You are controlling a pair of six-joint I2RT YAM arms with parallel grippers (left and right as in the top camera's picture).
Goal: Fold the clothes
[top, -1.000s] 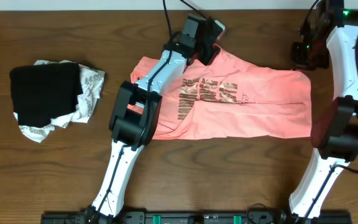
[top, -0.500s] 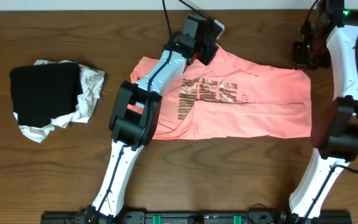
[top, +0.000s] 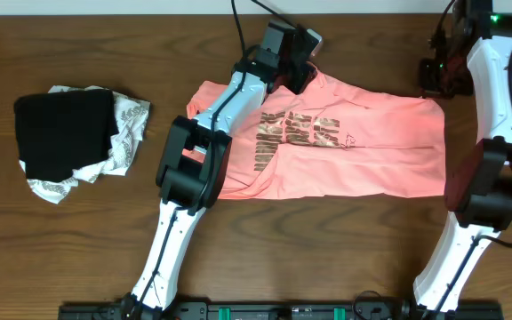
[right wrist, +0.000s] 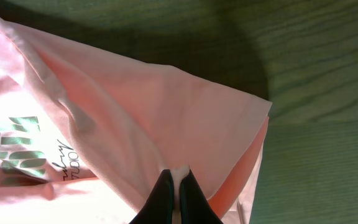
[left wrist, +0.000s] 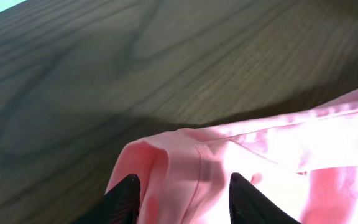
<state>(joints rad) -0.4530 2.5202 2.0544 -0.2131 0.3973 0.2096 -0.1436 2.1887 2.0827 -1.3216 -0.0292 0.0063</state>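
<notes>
while the salmon-pink t-shirt (top: 345, 147) lies spread mid-table, the left gripper (left wrist: 180, 198) straddles its far hem, fingers spread, the right gripper (right wrist: 178, 200) pinches a corner; both should likely lift evenly.

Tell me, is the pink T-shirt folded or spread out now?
Mostly spread: the pink T-shirt lies flat with its lettering showing; only edges are lifted.

The wooden table (top: 78, 240) carries the pink T-shirt (top: 363, 151) spread flat with gold lettering (top: 296, 133) up. Well left of the T-shirt lies a white patterned cloth (top: 127, 133), with a folded black garment (top: 65, 129) resting on that cloth
</notes>
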